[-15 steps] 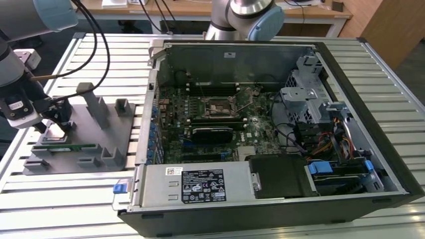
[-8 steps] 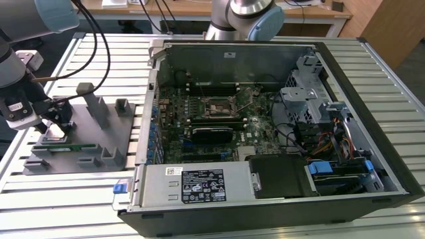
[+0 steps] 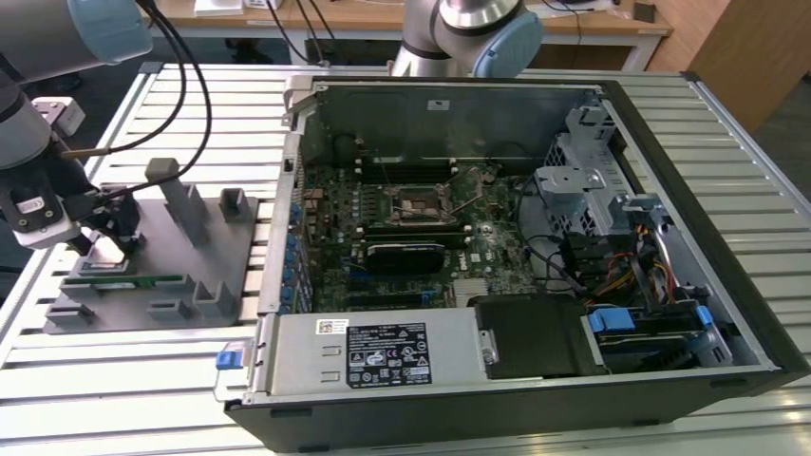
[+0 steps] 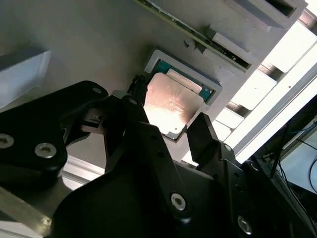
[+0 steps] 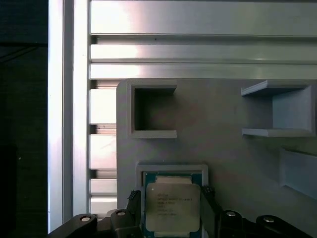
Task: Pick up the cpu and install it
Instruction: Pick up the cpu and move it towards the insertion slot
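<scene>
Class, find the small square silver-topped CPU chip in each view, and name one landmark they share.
Exterior view: the small flat square silver-topped cpu is a pale patch beneath the black gripper, at the exterior view's left.
Second wrist view: the cpu lies in a raised pocket, at the gripper.
First wrist view: the cpu, same pocket.
Shared landmark: the grey moulded tray.

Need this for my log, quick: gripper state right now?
Gripper: open, fingers either side of the cpu, which sits in its holder; nothing held.
</scene>
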`<state>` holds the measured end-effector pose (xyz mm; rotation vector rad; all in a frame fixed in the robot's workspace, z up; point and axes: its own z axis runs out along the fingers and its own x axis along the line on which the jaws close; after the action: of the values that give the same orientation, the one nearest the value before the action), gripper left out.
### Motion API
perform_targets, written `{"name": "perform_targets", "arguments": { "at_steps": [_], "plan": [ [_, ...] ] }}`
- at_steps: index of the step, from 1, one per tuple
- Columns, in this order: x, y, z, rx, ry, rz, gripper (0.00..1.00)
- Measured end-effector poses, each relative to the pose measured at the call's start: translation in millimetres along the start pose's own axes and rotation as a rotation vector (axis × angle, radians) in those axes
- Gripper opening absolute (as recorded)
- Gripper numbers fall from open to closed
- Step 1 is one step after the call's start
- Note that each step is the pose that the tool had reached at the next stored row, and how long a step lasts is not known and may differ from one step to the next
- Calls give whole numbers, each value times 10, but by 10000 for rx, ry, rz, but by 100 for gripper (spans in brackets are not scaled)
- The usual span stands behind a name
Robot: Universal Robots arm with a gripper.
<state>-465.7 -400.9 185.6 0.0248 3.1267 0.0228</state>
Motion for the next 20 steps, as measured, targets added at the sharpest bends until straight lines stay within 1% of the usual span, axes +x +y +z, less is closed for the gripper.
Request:
{"name": "perform_targets", "arguments": {
  "at_steps": [5, 9, 10, 11, 13, 16, 20],
  "plan": [
    [0, 0, 0, 23, -1, 5, 59],
    [-1, 0, 0, 116, -4, 17, 59],
    [-2, 0, -2, 128, 0, 16, 57],
    [-2, 0, -2, 130, 0, 16, 53],
    [-5, 1, -7, 130, -3, 17, 53],
    [-9, 1, -36, 130, 8, 16, 53],
    [-18, 1, -61, 112, 53, 18, 53]
  ]
}}
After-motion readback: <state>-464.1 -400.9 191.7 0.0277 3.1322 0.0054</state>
